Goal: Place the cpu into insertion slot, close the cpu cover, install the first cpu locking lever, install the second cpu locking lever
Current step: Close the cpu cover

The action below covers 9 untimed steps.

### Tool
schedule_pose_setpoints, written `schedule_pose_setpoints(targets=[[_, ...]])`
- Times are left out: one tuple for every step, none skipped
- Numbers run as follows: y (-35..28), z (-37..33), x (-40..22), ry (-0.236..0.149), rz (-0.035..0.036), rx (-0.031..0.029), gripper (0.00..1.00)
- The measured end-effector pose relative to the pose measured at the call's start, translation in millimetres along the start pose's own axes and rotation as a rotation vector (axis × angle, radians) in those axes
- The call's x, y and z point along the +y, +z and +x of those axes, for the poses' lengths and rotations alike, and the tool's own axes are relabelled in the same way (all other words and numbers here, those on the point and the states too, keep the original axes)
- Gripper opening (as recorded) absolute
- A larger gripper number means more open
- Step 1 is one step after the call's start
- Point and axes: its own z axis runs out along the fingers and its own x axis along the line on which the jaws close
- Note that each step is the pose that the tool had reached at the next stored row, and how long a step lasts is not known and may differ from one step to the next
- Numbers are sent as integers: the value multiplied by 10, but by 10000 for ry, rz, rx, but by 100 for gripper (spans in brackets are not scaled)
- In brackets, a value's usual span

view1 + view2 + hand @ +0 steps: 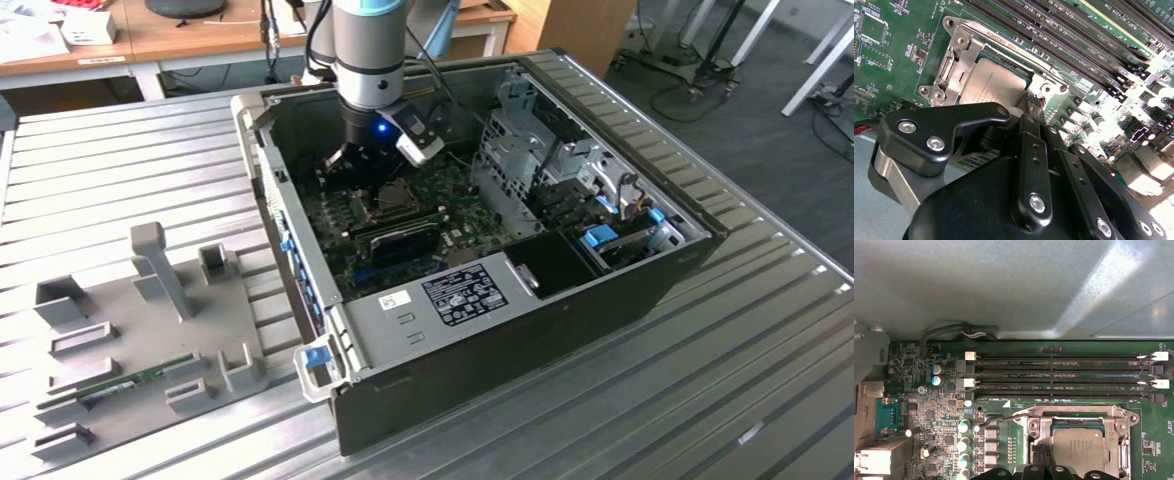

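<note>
The cpu (1079, 447) (999, 85) lies flat in the insertion slot (396, 200) on the green board inside the open computer case (601, 290). The silvery cpu cover (1079, 412) (961, 57) lies down around the chip, framing its metal face. A thin wire locking lever (1000, 419) stands up at an angle beside the socket. My gripper (350, 170) (1026, 107) (1046, 471) hangs low inside the case, its tip right at the socket's edge beside the chip.
Long black memory slots (1064, 372) run alongside the socket. A metal drive cage (534, 150) fills the case on the exterior view's right. A grey fixture plate (147, 330) with upright blocks lies on the slatted table at the exterior view's left.
</note>
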Motion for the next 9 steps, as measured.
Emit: schedule_pose_setpoints(targets=[[0, 0, 0, 0, 1, 0, 10], [0, 1, 0, 0, 1, 0, 10], [2, 3, 0, 1, 1, -1, 10], [4, 4, -1, 1, 2, 0, 10], [5, 5, 0, 0, 2, 1, 10], [5, 5, 0, 0, 1, 0, 10], [6, 5, 0, -1, 2, 1, 10], [6, 5, 0, 0, 1, 0, 10], [7, 6, 0, 0, -1, -1, 10]])
